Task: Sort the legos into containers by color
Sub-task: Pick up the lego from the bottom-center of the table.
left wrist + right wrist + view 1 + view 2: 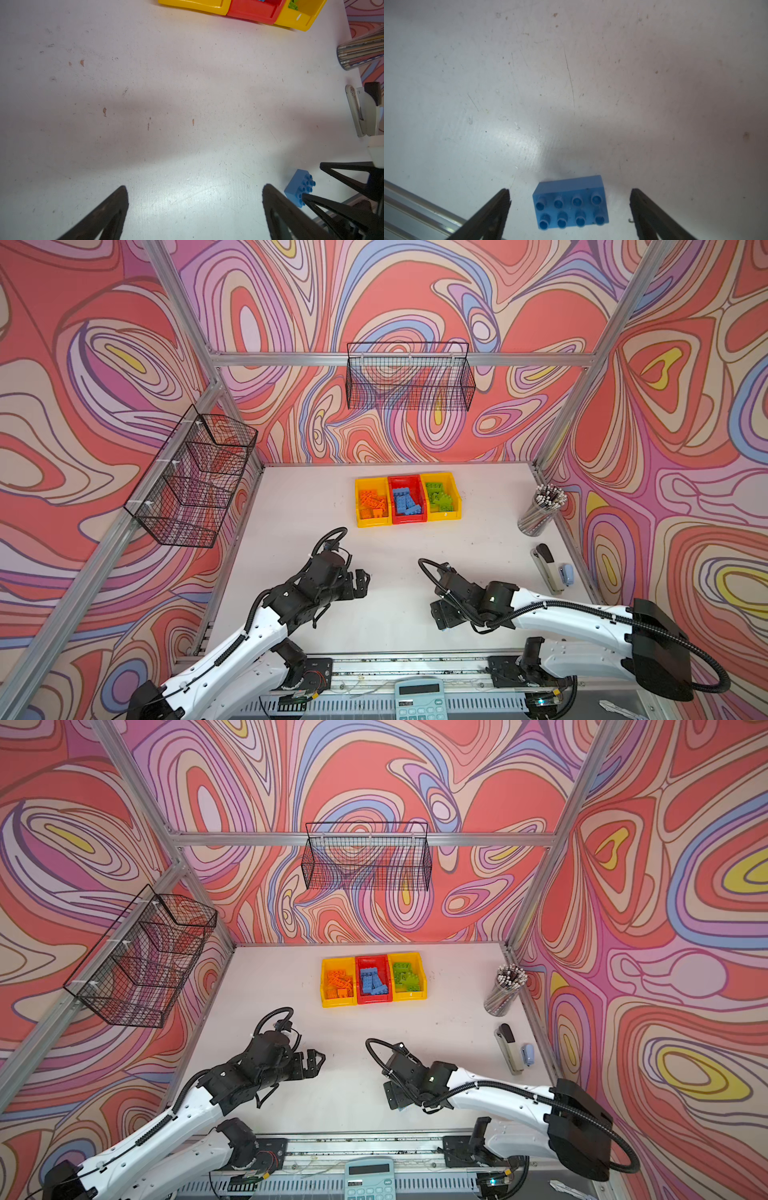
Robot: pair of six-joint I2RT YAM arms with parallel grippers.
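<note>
- Right gripper (570, 192) spread wide and empty, straddling 1 blue brick (571, 204). The brick lies at 5 o'clock from table centre, near the front rail (415, 207), studs up.
- Risk: the fingers meet its short ends, and uneven contact could pivot or topple it.
- Left gripper (195, 187) wide and empty, at 8 o'clock.
- Red bin (409, 521) at 12 o'clock, between 2 yellow bins (373, 523). Risk: a mistimed release after the long carry drops blue into the wrong colour.

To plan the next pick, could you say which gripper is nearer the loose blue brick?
Right. The right gripper flanks the blue brick with open jaws; the left gripper sits apart to its left.
</note>
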